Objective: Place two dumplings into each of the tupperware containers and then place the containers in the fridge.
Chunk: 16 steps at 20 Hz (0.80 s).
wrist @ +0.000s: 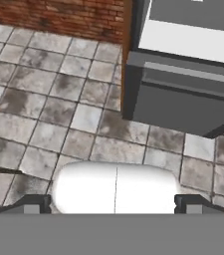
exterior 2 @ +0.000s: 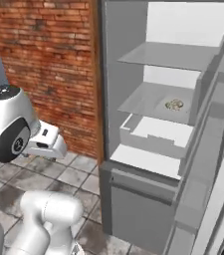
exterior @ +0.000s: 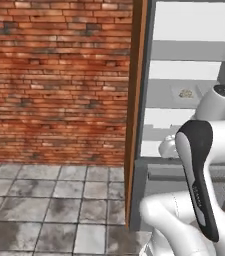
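Jaws (wrist: 113, 203) spread wide, empty, aimed at the floor tiles; fridge (exterior 2: 133, 199) ahead with one tupperware container (exterior 2: 174, 104) on the mid shelf's right edge

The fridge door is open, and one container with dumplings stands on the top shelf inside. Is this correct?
Not fully. The fridge is open, but the container with dumplings stands on the second shelf from the top, not the top one. The top shelf carries nothing that can be seen. The right base view shows this most clearly.
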Available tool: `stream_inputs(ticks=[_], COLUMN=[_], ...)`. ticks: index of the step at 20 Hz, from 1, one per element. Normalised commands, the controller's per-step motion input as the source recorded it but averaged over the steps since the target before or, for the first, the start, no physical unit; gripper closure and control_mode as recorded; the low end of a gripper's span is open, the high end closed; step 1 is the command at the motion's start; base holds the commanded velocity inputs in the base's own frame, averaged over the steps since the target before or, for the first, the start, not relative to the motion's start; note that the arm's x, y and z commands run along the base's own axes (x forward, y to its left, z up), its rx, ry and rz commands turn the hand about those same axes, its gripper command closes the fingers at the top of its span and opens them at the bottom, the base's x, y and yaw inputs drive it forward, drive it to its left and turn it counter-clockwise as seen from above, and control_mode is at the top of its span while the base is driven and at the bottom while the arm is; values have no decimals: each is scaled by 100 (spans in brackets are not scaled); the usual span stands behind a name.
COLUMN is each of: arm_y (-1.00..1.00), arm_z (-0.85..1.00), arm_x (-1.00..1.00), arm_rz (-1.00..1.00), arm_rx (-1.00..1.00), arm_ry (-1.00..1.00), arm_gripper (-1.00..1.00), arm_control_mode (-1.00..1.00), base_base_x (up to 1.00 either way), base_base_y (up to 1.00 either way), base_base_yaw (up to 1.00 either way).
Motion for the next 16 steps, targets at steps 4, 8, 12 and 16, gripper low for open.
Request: stream_inputs(ticks=[4, 8, 12, 16], arm_y=[0, 0, 0, 0], arm_z=[0, 0, 0, 0], arm_x=[0, 0, 0, 0], arm_rz=[0, 0, 0, 0], arm_rx=[0, 0, 0, 0], arm_ry=[0, 0, 0, 0], arm_gripper=[-100, -100, -100, -100], arm_control_mode=[100, 100, 100, 100], base_base_x=[-75, -69, -81, -92], base_base_y=[60, 66, 81, 100], base_base_yaw=[87, 88, 81, 70])
